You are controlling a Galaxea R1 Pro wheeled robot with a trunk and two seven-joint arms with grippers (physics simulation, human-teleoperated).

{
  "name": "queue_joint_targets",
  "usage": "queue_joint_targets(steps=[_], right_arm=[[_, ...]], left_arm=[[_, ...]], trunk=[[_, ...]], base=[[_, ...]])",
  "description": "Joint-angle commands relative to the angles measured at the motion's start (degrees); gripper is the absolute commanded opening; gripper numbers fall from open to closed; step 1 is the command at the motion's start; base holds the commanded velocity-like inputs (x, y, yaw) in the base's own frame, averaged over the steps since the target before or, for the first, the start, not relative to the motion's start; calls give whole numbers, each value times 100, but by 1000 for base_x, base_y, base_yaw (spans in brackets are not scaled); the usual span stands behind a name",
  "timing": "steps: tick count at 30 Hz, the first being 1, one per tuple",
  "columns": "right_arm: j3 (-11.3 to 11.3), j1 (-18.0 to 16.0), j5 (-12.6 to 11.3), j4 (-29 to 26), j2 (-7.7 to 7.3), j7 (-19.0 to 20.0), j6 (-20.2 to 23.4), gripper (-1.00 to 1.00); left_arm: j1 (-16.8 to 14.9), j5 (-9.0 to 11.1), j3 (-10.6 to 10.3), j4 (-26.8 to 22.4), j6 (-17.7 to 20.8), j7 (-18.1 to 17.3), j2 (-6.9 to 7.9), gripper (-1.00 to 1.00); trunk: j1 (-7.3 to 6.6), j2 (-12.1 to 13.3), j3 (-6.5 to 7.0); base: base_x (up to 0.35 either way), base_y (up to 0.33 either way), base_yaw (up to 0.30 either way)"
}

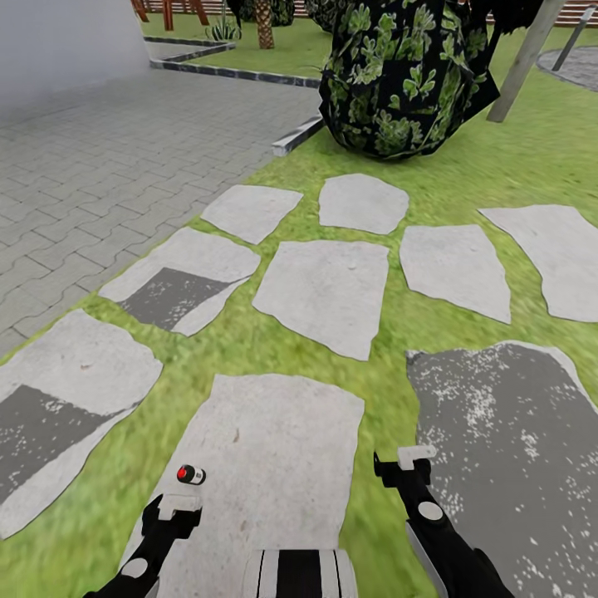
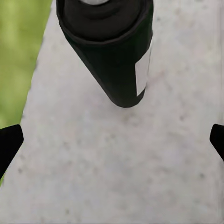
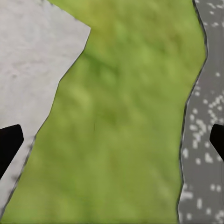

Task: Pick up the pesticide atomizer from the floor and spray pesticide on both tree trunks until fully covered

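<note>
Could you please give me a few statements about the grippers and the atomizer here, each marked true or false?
1. The pesticide atomizer lies on a pale stone slab. True.
2. The left gripper is shut on the atomizer. False: its fingertips sit wide apart, with the atomizer beyond them.
3. The right gripper hangs over grass between two slabs. True.
4. The atomizer is nearer the right gripper. False: it lies just ahead of the left gripper.
5. A dark leafy bush stands beyond the slabs. True.
</note>
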Motion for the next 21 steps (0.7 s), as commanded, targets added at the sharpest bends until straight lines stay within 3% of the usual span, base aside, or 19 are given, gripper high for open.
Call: queue_joint_targets(steps=[1,21], right_arm=[[0,-1,0,-1,0,0,2,100],[0,0,3,-8,0,0,2,100]], left_arm=[[0,0,-2,4,-11,0,0,100],[0,38,37,-4,-75,16,-4,100]], trunk=[[0,0,-1],[0,0,-3]], base=[[0,0,0],[60,0,0]])
